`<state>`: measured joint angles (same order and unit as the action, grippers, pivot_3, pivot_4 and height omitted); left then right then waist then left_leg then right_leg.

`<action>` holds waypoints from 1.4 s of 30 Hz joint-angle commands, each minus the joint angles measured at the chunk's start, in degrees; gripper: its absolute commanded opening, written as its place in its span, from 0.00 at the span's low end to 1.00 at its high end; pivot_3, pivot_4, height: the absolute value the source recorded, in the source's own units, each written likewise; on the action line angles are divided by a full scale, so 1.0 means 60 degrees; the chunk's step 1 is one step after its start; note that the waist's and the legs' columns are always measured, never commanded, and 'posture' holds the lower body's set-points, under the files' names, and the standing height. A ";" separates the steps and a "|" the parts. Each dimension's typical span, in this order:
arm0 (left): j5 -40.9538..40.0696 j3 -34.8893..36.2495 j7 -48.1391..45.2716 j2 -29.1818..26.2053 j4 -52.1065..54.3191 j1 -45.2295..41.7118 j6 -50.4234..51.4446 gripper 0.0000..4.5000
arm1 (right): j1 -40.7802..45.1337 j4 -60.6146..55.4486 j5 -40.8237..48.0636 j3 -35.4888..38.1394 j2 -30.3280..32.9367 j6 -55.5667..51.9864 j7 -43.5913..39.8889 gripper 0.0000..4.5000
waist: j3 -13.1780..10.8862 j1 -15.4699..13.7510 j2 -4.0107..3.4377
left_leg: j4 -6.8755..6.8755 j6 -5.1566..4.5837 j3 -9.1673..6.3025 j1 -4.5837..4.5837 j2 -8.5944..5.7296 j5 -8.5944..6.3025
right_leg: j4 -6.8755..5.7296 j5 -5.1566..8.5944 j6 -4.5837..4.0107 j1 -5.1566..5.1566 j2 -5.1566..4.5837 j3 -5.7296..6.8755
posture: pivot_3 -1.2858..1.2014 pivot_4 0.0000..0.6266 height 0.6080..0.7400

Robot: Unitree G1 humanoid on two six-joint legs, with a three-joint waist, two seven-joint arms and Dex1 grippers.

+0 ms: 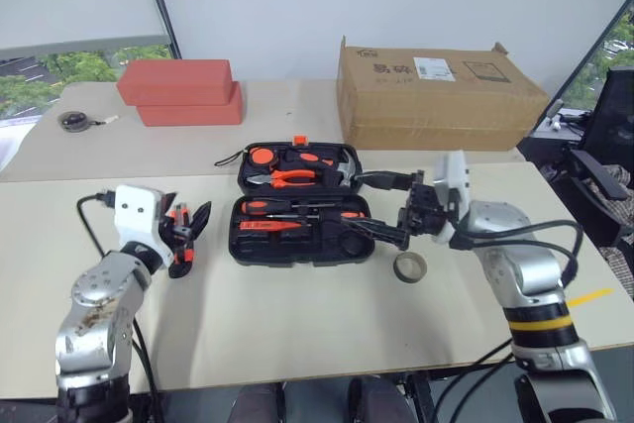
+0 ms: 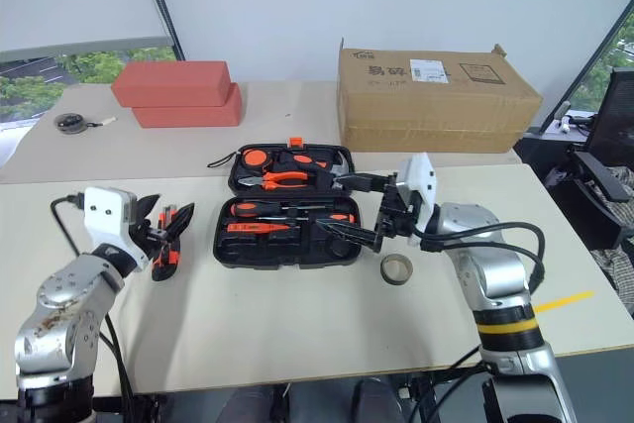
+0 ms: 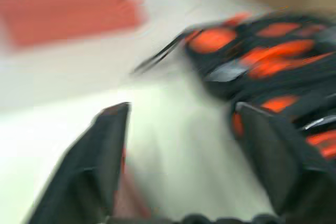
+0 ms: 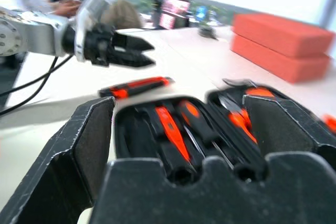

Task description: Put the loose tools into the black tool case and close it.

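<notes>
Knife outside the case, left pincer nearest

Case first: the black tool case (image 1: 300, 203) lies open and flat near the middle of the table (image 1: 297, 324), its lid half toward the far edge. Screwdrivers (image 4: 173, 132) already sit in the slots of the near half. Two loose pieces are out — an orange-black utility knife (image 4: 135, 86) on the table just off the case's left end, and a small tape roll (image 2: 396, 267) just off the case's near right corner.

The left gripper (image 1: 190, 225) hangs with its black fingers spread and nothing between them. The knife lies on the table below its spread fingers; in the right wrist view its long axis runs roughly parallel to the case's left end. No fingertip touches it.

The right gripper (image 2: 359, 207) is also spread wide and empty, pointing leftward over the case's right end, with the tape roll beside it on the near side.

My reading: the knife is the left arm's piece — it would need a grip across the handle, then a short carry rightward into a free slot. The roll falls to the right arm.
</notes>
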<state>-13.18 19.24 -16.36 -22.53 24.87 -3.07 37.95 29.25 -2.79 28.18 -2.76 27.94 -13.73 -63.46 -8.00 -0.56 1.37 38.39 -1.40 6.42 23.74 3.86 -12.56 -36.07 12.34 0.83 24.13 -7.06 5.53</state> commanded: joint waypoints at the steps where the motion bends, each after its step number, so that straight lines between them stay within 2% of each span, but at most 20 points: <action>1: 0.0563 -0.0455 0.0982 0.0336 0.0737 0.0279 0.0581 0.99 | 0.0407 0.0431 -0.0069 -0.0065 -0.0051 0.0418 -0.0460 1.00 | 0.0000 -0.0029 0.0000 | 0.0004 0.0001 -0.0001 0.0000 0.0001 0.0001 | 0.0000 0.0001 0.0001 0.0001 0.0000 0.0001 | 0.52 0.24 0.80; 6: 0.0805 -0.0666 0.1918 0.1180 0.0698 0.0436 0.1265 0.99 | 0.0825 0.0921 -0.0118 -0.0211 -0.0169 0.0552 -0.0914 1.00 | 0.0000 -0.0016 0.0001 | 0.0012 -0.0007 0.0002 0.0004 -0.0001 0.0006 | 0.0006 -0.0018 -0.0019 0.0005 -0.0003 -0.0012 | 0.52 0.24 0.80; 14: 0.0809 -0.0608 0.2205 0.1403 0.0662 0.0736 0.2029 0.99 | 0.1283 0.1026 -0.0115 -0.0335 -0.0280 0.0311 -0.1106 1.00 | 0.0001 0.0004 0.0002 | -0.0013 -0.0001 -0.0002 0.0002 0.0013 0.0007 | 0.0001 -0.0017 -0.0022 0.0020 0.0011 -0.0006 | 0.52 0.24 0.80; 26: 0.0739 -0.0021 0.2856 0.1988 0.0406 0.0657 0.2188 0.99 | 0.1163 0.0768 -0.0057 -0.0273 -0.0142 0.0162 -0.1017 1.00 | 0.0001 0.0062 0.0002 | -0.0012 0.0000 0.0001 -0.0011 0.0016 0.0007 | 0.0001 -0.0019 -0.0025 0.0018 0.0004 -0.0005 | 0.52 0.24 0.80; 27: 0.0687 0.0015 0.2858 0.2040 0.0408 0.0650 0.2216 0.88 | 0.1154 0.0755 -0.0055 -0.0266 -0.0137 0.0152 -0.1010 1.00 | 0.0001 0.0064 0.0002 | -0.0012 0.0000 0.0001 -0.0010 0.0016 0.0007 | 0.0002 -0.0019 -0.0026 0.0018 0.0004 -0.0005 | 0.52 0.24 0.80; 28: 0.0646 0.0035 0.2839 0.2068 0.0406 0.0635 0.2203 0.86 | 0.1146 0.0733 -0.0053 -0.0256 -0.0135 0.0138 -0.0990 1.00 | 0.0001 0.0066 0.0002 | -0.0012 0.0000 0.0001 -0.0011 0.0015 0.0007 | 0.0003 -0.0019 -0.0025 0.0017 0.0004 -0.0006 | 0.52 0.24 0.80; 30: 0.0631 0.0031 0.2792 0.2055 0.0395 0.0611 0.2161 0.68 | 0.1135 0.0709 -0.0051 -0.0244 -0.0132 0.0122 -0.0967 1.00 | 0.0001 0.0073 0.0003 | -0.0012 0.0000 0.0002 -0.0010 0.0015 0.0007 | 0.0005 -0.0019 -0.0025 0.0017 0.0004 -0.0007 | 0.52 0.24 0.80; 33: 0.0623 0.0118 0.2749 0.2032 0.0314 0.0484 0.1857 0.46 | 0.1130 0.0708 -0.0069 -0.0227 -0.0123 0.0134 -0.0935 1.00 | 0.0001 0.0067 0.0002 | -0.0013 0.0000 0.0001 -0.0008 0.0015 0.0006 | 0.0005 -0.0019 -0.0026 0.0019 0.0004 -0.0006 | 0.52 0.24 0.80; 34: 0.0603 0.0160 0.2732 0.2036 0.0285 0.0439 0.1754 0.42 | 0.1127 0.0707 -0.0073 -0.0220 -0.0119 0.0141 -0.0925 1.00 | 0.0001 0.0065 0.0003 | -0.0014 0.0000 0.0001 -0.0008 0.0015 0.0006 | 0.0005 -0.0019 -0.0026 0.0019 0.0004 -0.0005 | 0.52 0.24 0.80; 37: -0.0220 0.0652 0.2068 0.2145 0.0318 0.0264 0.1071 0.40 | 0.1057 0.0607 -0.0028 -0.0130 -0.0050 0.0089 -0.0848 1.00 | 0.0001 0.0046 0.0003 | -0.0014 0.0000 0.0001 -0.0005 0.0014 0.0007 | 0.0009 -0.0019 -0.0026 0.0019 0.0003 -0.0005 | 0.52 0.24 0.80; 40: -0.0746 0.0593 0.0450 0.1333 0.0192 0.0302 -0.0056 0.40 | 0.0866 0.0454 0.0113 0.0075 0.0204 -0.0080 -0.0807 1.00 | -0.0001 0.0011 0.0006 | -0.0013 0.0000 -0.0001 0.0007 0.0014 0.0006 | 0.0014 -0.0019 -0.0027 0.0026 0.0001 0.0000 | 0.52 0.24 0.80; 42: -0.1522 0.0484 -0.1186 0.0694 0.0064 0.0041 -0.0704 0.40 | 0.0722 0.0422 0.0182 0.0265 0.0408 -0.0183 -0.0759 1.00 | -0.0003 -0.0038 0.0007 | -0.0013 0.0001 -0.0001 0.0018 0.0014 0.0006 | 0.0017 -0.0018 -0.0030 0.0032 0.0001 0.0009 | 0.52 0.24 0.80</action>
<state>-17.59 22.33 -13.75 -15.30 24.10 -0.76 39.54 34.01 1.98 27.77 -4.13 29.01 -14.19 -68.46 -8.02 -0.79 1.41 38.31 -1.40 6.41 23.85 3.94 -12.53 -35.94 12.25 0.63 24.34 -7.06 5.59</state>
